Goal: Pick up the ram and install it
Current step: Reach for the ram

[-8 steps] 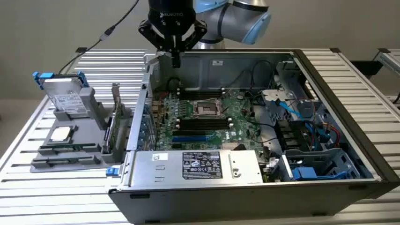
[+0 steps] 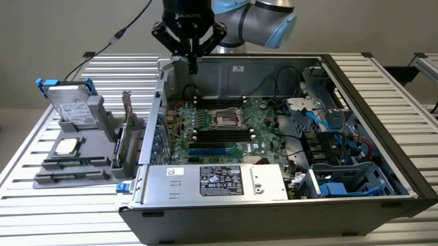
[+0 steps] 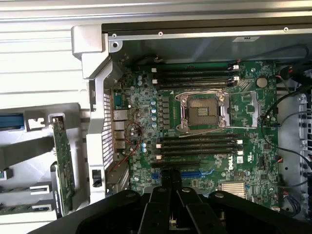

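**Ram** (image 2: 119, 146) (image 3: 63, 168): thin green stick, stood on its long edge in a slot of the grey holder (image 2: 75, 164). It is outside the computer case (image 2: 383, 154), with an upright card between it and the case's side wall on the exterior view's left. The holder rests on the ribbed metal surface (image 2: 61, 215).

**Position relative to gripper**: well apart. The gripper (image 2: 193, 64) (image 3: 171, 184) hangs above the far corner of the open case, over the motherboard (image 2: 226, 128) side of the wall. The ram sits lower, nearer the camera and across that wall.

**Gripper**: clenched, fingers pressed together with nothing between them.

**Neighbours in holder**: a taller upright card (image 2: 127, 108) stands just beside the ram. A hard drive (image 2: 72, 107) stands at the holder's far end.

**In case**: long black memory slots (image 2: 219, 134) (image 3: 200, 144) lie either side of the processor socket (image 2: 226, 119) (image 3: 202, 109). The power supply (image 2: 219, 182) sits at the near wall.

**Hard to make out**:
- The exterior view shows the ram lengthwise, with its lower edge sunk in the holder.
- Its chips cannot be told apart.
- In the wrist view, one end of the ram runs close to the gripper's dark body.
- Where the ram ends and the neighbouring card begins is unclear.
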Available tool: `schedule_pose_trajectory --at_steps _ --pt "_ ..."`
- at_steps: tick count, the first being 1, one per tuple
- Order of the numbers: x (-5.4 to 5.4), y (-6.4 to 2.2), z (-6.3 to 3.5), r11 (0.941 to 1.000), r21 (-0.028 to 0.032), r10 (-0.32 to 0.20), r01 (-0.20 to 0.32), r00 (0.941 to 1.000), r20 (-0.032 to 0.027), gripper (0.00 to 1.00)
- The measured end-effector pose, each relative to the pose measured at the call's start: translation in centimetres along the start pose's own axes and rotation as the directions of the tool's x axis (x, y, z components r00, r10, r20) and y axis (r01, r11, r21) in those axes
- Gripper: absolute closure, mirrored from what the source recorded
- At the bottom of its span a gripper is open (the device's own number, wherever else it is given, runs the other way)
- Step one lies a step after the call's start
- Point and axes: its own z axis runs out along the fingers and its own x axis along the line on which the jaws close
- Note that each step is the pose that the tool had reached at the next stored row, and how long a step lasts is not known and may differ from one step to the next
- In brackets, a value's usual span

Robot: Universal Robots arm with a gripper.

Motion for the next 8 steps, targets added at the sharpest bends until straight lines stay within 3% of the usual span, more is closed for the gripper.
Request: schedule_pose_trajectory --at_steps 8 --pt "3.5 0.16 -0.06 1.0 0.0002 0.0 0.0 1.0 -0.0003 0.9"
